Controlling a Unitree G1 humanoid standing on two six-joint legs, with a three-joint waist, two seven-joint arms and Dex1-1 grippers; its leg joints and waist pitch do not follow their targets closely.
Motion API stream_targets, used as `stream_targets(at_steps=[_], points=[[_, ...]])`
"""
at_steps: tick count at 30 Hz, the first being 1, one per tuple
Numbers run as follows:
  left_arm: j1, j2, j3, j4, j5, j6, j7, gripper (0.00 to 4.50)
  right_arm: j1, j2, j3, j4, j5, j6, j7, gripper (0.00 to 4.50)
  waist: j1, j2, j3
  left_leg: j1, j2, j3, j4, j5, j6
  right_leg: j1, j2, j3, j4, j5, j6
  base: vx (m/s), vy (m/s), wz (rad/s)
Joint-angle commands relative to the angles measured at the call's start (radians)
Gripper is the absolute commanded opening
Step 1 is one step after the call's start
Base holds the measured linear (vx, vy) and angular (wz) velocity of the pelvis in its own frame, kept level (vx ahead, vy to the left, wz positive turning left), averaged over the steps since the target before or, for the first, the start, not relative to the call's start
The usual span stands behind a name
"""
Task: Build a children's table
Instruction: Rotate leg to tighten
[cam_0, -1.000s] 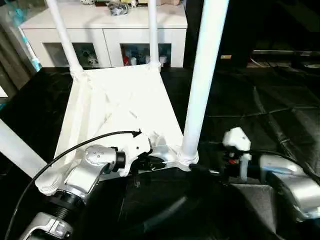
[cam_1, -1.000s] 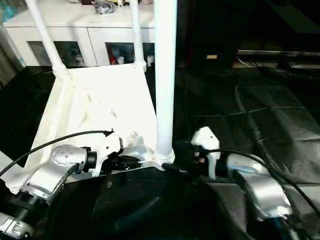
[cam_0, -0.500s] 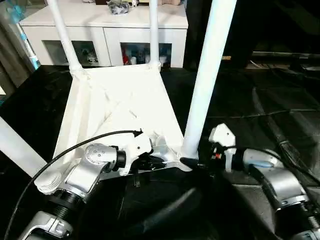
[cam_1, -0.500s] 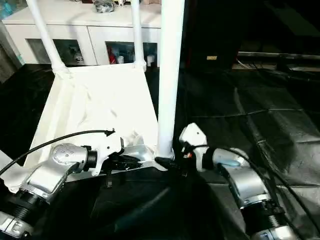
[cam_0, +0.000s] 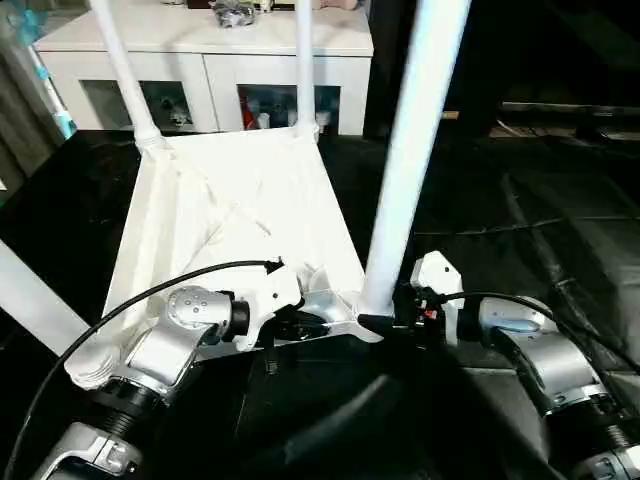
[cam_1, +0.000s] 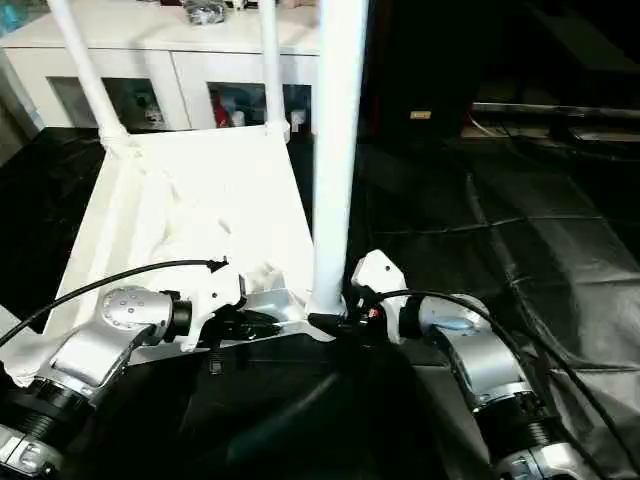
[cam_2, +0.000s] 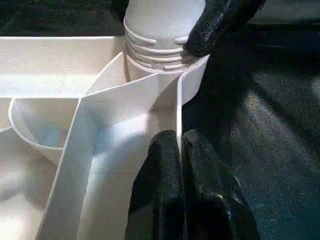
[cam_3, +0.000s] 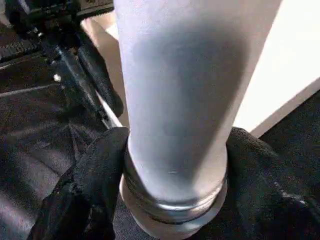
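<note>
Floor covering: a black, creased sheet (cam_0: 520, 215) spreads under the whole work area.
Cabinet: a white cabinet (cam_0: 210, 50) with glass-fronted compartments stands at the far side, behind the table; small coloured items sit behind the glass.
Children's table: the children's table (cam_0: 235, 215) lies upside down on the black sheet, its ribbed underside facing up, directly ahead of the robot and left of centre.
Legs: two legs (cam_0: 125, 70) rise from the far corner sockets; a third leg (cam_0: 410, 160) stands upright in the near right corner socket; a fourth white leg (cam_0: 30, 295) slants across the near left edge of the head view.
Near right socket: the ribbed foot of the third leg sits in the rounded corner socket (cam_2: 165, 55).
Left arm: the silver forearm reaches in from the lower left to the near edge of the top.
Left gripper: the left gripper (cam_2: 181, 150) has its jaws pressed together on the thin upright rim wall of the table, just beside the near right socket.
Right arm: the silver forearm comes in from the lower right, pointing toward the third leg.
Right gripper: the right gripper (cam_3: 175, 165) has its jaws on either side of the third leg's base, both black fingers (cam_3: 95, 180) touching it just above the ribbed collar.
</note>
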Motion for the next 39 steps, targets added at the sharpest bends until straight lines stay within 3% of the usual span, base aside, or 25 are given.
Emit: stream_targets(at_steps=[1, 5, 8, 11, 12, 15, 17, 20, 22, 24, 27, 28, 29, 31, 32, 34, 39], points=[[-0.001, -0.047, -0.020, 0.044, 0.037, 0.060, 0.090, 0.00, 0.019, 0.054, -0.025, 0.033, 0.012, 0.009, -0.093, 2.71, -0.004, -0.015, -0.039, 0.006, 0.074, -0.027, -0.096, -0.192, 0.034, 0.021, -0.086, 0.045, -0.092, -0.206, -0.256, 0.000, 0.000, 0.00], [-0.030, -0.116, -0.015, 0.068, 0.059, 0.101, 0.196, 0.00, 0.040, 0.140, -0.052, 0.067, 0.008, 0.015, -0.229, 2.70, -0.007, -0.014, -0.036, 0.008, 0.073, -0.032, -0.103, -0.238, -0.004, 0.015, -0.084, 0.045, -0.098, -0.266, -0.231, 0.000, 0.000, 0.00], [-0.086, -0.221, -0.011, 0.142, 0.086, 0.126, 0.332, 0.00, 0.014, 0.269, -0.074, 0.153, -0.037, 0.011, -0.455, 2.70, -0.014, -0.008, -0.033, 0.014, 0.069, -0.034, -0.106, -0.294, -0.033, 0.006, -0.085, 0.048, -0.106, -0.333, -0.211, 0.000, 0.000, 0.00], [-0.105, -0.250, -0.011, 0.167, 0.090, 0.130, 0.363, 0.00, -0.004, 0.299, -0.069, 0.183, -0.056, 0.005, -0.502, 2.70, -0.023, -0.010, -0.034, 0.010, 0.068, -0.042, -0.111, -0.323, -0.049, 0.011, -0.086, 0.045, -0.109, -0.370, -0.188, 0.000, 0.000, 0.00], [-0.121, -0.267, -0.029, 0.191, 0.111, 0.110, 0.371, 0.00, -0.019, 0.331, -0.058, 0.188, -0.046, -0.004, -0.472, 2.70, -0.027, -0.010, -0.036, 0.010, 0.069, -0.041, -0.109, -0.325, -0.041, 0.009, -0.086, 0.047, -0.112, -0.350, -0.186, 0.000, 0.000, 0.00], [-0.128, -0.275, -0.039, 0.203, 0.118, 0.098, 0.364, 0.00, -0.026, 0.348, -0.054, 0.179, -0.022, 0.005, -0.423, 3.39, -0.027, -0.008, -0.039, 0.009, 0.069, -0.037, -0.109, -0.287, -0.012, 0.013, -0.086, 0.048, -0.112, -0.287, -0.200, 0.000, 0.000, 0.00], [-0.126, -0.270, -0.036, 0.200, 0.110, 0.093, 0.341, 0.00, -0.025, 0.332, -0.046, 0.157, -0.014, 0.011, -0.374, 3.48, -0.026, -0.008, -0.041, 0.006, 0.070, -0.035, -0.111, -0.262, 0.006, 0.019, -0.087, 0.047, -0.111, -0.246, -0.208, 0.000, 0.000, 0.00], [-0.119, -0.237, -0.042, 0.189, 0.100, 0.068, 0.270, 0.00, -0.030, 0.278, -0.044, 0.134, -0.016, 0.000, -0.299, 3.84, -0.025, -0.008, -0.042, 0.006, 0.071, -0.033, -0.110, -0.244, 0.017, 0.018, -0.086, 0.046, -0.112, -0.243, -0.214, 0.000, 0.000, 0.00], [-0.111, -0.217, -0.047, 0.175, 0.093, 0.061, 0.226, 0.00, -0.031, 0.249, -0.046, 0.126, -0.011, -0.004, -0.260, 3.84, -0.023, -0.009, -0.044, 0.005, 0.071, -0.033, -0.108, -0.239, 0.027, 0.022, -0.088, 0.046, -0.112, -0.240, -0.218, 0.000, 0.000, 0.00], [-0.090, -0.168, -0.067, 0.136, 0.081, 0.050, 0.130, 0.00, -0.034, 0.185, -0.050, 0.117, -0.008, -0.030, -0.182, 3.84, -0.021, -0.009, -0.047, 0.000, 0.071, -0.032, -0.106, -0.189, 0.043, 0.027, -0.088, 0.045, -0.105, -0.177, -0.228, 0.000, 0.000, 0.00], [-0.068, -0.115, -0.077, 0.089, 0.057, 0.048, 0.035, 0.00, -0.043, 0.109, -0.054, 0.125, -0.003, -0.043, -0.072, 3.84, -0.020, -0.003, -0.057, -0.003, 0.074, -0.029, -0.096, -0.086, 0.083, 0.034, -0.087, 0.040, -0.085, 0.010, -0.273, 0.020, -0.003, 0.00], [-0.061, -0.087, -0.081, 0.073, 0.047, 0.039, -0.012, 0.00, -0.046, 0.065, -0.055, 0.128, 0.005, -0.042, -0.001, 3.84, -0.020, -0.007, -0.062, -0.003, 0.072, -0.026, -0.087, -0.032, 0.106, 0.038, -0.084, 0.039, -0.074, 0.119, -0.294, 0.067, -0.003, 0.01], [-0.060, -0.082, -0.082, 0.071, 0.046, 0.037, -0.020, 0.00, -0.047, 0.057, -0.055, 0.128, 0.006, -0.041, 0.012, 3.84, -0.016, -0.004, -0.065, -0.001, 0.071, -0.027, -0.083, -0.011, 0.121, 0.038, -0.082, 0.037, -0.068, 0.167, -0.303, 0.067, -0.003, 0.01], [-0.051, -0.047, -0.085, 0.049, 0.031, 0.034, -0.084, 0.00, -0.048, 0.016, -0.050, 0.124, 0.010, -0.035, 0.088, 3.84, -0.006, -0.009, -0.075, -0.001, 0.071, -0.022, -0.069, 0.091, 0.187, 0.038, -0.079, 0.036, -0.049, 0.349, -0.327, 0.028, 0.001, 0.02], [-0.048, -0.031, -0.088, 0.039, 0.025, 0.034, -0.111, 0.00, -0.049, 0.003, -0.046, 0.125, 0.006, -0.040, 0.109, 3.84, 0.003, -0.009, -0.076, -0.002, 0.071, -0.021, -0.065, 0.133, 0.210, 0.036, -0.078, 0.033, -0.043, 0.397, -0.328, 0.000, 0.000, 0.00], [-0.042, -0.011, -0.090, 0.024, 0.014, 0.031, -0.149, 0.00, -0.053, -0.011, -0.042, 0.130, 0.003, -0.043, 0.131, 3.84, 0.013, -0.009, -0.072, -0.002, 0.075, -0.019, -0.066, 0.131, 0.217, 0.032, -0.077, 0.029, -0.043, 0.375, -0.330, 0.000, 0.000, 0.00], [-0.039, 0.022, -0.090, 0.004, -0.002, 0.042, -0.189, 0.00, -0.067, -0.009, -0.035, 0.128, 0.029, -0.026, 0.179, 3.84, 0.011, -0.010, -0.061, 0.000, 0.081, -0.019, -0.078, 0.005, 0.159, 0.029, -0.083, 0.029, -0.058, 0.143, -0.327, 0.000, 0.000, 0.00]])
